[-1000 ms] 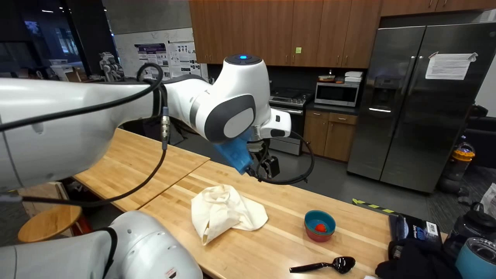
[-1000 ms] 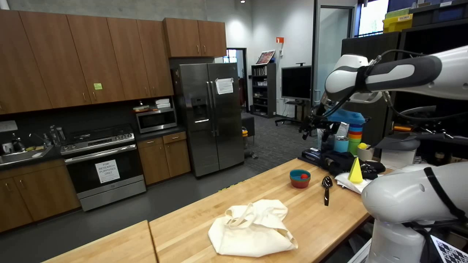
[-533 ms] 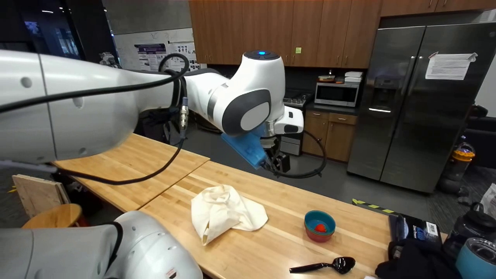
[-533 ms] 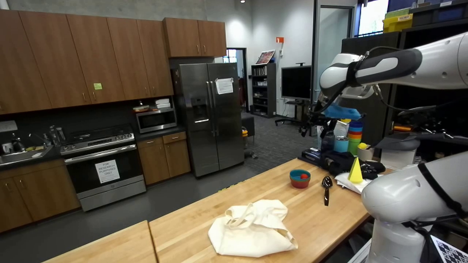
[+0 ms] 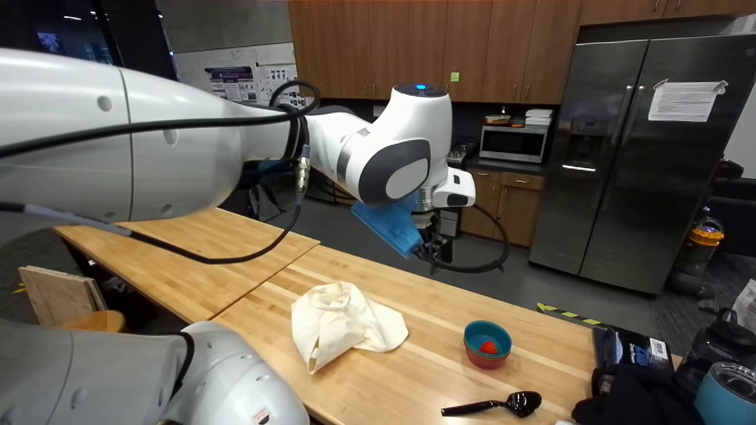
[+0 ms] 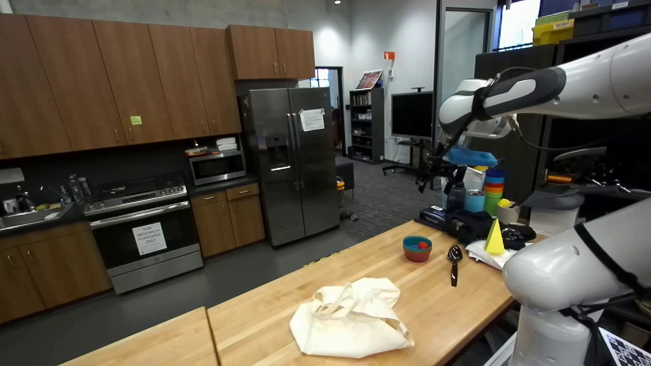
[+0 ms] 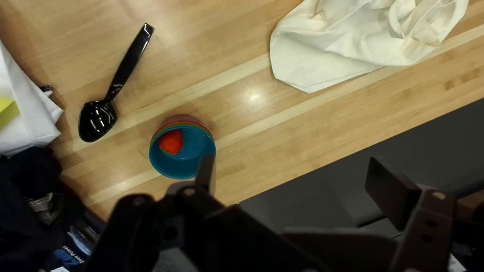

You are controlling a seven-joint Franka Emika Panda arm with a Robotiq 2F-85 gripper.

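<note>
Probably I'm pre-grasp, my gripper (image 7: 291, 172) spread and empty; reaching the bowls (image 7: 191, 148) would call for shifting over and lowering

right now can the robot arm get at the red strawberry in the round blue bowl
Probably yes: the open hand looks empty and nothing covers the strawberry, though the nearby wall of the bowl may hinder grasping.
</note>
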